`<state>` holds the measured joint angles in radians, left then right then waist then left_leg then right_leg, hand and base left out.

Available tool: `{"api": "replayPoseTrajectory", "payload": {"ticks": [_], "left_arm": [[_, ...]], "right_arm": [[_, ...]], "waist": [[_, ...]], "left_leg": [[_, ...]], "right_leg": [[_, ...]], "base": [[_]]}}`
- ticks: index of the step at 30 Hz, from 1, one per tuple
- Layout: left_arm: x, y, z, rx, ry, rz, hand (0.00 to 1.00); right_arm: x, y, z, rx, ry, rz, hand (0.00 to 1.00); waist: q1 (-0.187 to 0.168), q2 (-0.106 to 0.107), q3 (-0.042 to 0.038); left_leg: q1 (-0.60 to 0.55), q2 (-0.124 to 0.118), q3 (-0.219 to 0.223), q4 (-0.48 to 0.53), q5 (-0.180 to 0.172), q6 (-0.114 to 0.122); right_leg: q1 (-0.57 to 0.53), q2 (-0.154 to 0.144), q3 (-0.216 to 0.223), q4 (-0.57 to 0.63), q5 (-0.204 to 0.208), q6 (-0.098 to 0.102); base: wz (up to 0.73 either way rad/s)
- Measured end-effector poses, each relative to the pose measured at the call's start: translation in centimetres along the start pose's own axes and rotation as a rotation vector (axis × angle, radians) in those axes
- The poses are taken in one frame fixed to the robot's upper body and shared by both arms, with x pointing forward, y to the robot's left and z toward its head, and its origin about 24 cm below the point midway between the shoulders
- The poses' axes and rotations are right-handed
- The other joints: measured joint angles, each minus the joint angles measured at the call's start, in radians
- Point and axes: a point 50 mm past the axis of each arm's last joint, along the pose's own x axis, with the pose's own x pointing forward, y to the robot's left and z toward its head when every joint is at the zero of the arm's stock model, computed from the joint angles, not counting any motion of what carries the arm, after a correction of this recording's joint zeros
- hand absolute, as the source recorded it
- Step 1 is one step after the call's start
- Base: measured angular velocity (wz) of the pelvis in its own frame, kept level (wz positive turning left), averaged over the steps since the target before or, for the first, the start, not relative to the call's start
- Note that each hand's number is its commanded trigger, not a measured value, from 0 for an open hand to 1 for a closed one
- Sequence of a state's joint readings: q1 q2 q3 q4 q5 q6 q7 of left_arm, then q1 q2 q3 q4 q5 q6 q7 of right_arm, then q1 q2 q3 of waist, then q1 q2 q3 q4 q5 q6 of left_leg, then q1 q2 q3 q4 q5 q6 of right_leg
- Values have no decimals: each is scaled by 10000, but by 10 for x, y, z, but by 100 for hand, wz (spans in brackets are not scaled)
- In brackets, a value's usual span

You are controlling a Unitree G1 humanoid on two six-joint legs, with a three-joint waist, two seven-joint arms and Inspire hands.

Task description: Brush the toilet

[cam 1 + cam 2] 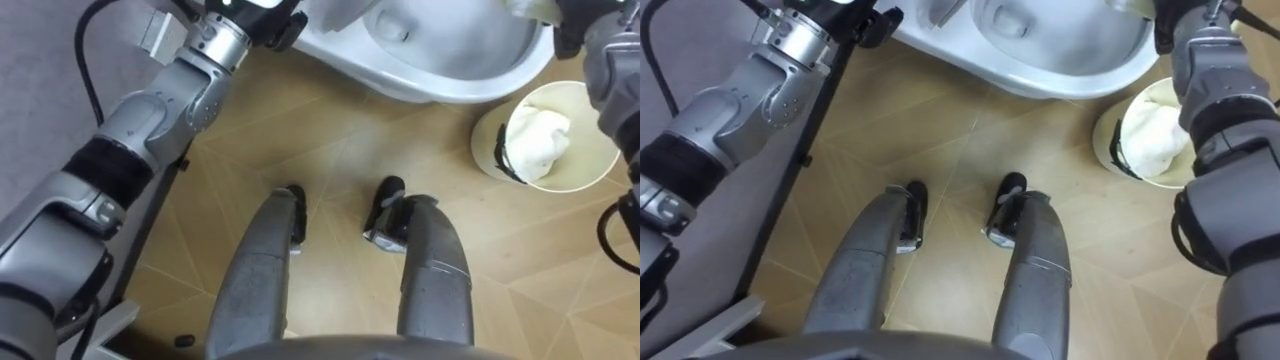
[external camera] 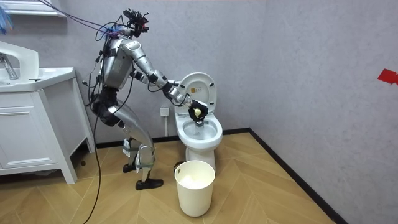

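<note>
Robot at toilet [image 2: 199, 142], R hand [image 2: 191, 106] fingers seemingly curled on brush [image 2: 197, 112] over bowl, L hand [image 1: 270, 22] by rim, state unclear.

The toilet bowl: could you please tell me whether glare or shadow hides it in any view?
Room view: the toilet bowl is evenly lit, with no glare. Left eye view: it is bright white with soft shading inside and its rim is readable; the bin beside it is as bright.
</note>
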<state>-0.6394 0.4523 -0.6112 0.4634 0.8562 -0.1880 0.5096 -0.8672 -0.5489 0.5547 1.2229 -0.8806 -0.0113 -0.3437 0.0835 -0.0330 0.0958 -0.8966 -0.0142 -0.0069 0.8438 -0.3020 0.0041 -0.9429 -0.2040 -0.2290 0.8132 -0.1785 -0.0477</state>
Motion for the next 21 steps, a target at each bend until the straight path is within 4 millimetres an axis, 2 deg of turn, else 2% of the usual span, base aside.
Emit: {"api": "replayPoseTrajectory", "payload": {"ticks": [4,8,9,11,13,15,17,21], "left_arm": [[0,0,0,-2,-2,-38,0],[0,-1,1,-42,-58,-126,0],[0,-1,2,-70,-90,-132,0],[0,-2,3,-127,-160,-125,0],[0,-1,3,-138,-174,-111,0],[0,-1,4,-142,-170,-105,0],[1,-1,6,-204,-203,-68,0],[4,-4,14,-519,-328,-7,0]], "right_arm": [[2,-5,4,-701,-237,-256,100],[-2,3,7,-879,-382,-81,100],[-3,5,8,-1040,-492,-54,100],[-7,13,10,-1248,-544,106,100],[-14,26,10,-1328,-494,528,100],[-17,30,7,-1343,-345,641,100],[-20,35,6,-1257,-302,842,100],[-36,60,7,-942,-233,1575,100]], "waist": [[37,8,0],[118,23,7],[210,75,40],[341,116,60],[467,233,53],[557,325,29],[587,382,33],[574,552,15]], "left_leg": [[-1,17,-35,-16,-2,-4],[91,95,-95,-107,0,-18],[175,122,-89,-152,-2,-17],[334,136,-75,-265,-9,-21],[480,178,-111,-451,-5,-30],[548,191,-109,-576,3,-41],[638,205,-105,-677,5,-46],[922,211,-158,-906,5,-48]], "right_leg": [[29,5,-64,-113,10,-16],[236,64,-226,-321,53,-39],[326,112,-225,-377,85,-29],[472,133,-239,-520,89,-23],[662,175,-350,-740,98,-19],[708,240,-358,-861,126,-1],[792,272,-360,-910,140,-4],[1115,295,-458,-1105,89,62]], "base": [[0],[0],[-11],[-5],[0],[-6],[-4],[5]]}}
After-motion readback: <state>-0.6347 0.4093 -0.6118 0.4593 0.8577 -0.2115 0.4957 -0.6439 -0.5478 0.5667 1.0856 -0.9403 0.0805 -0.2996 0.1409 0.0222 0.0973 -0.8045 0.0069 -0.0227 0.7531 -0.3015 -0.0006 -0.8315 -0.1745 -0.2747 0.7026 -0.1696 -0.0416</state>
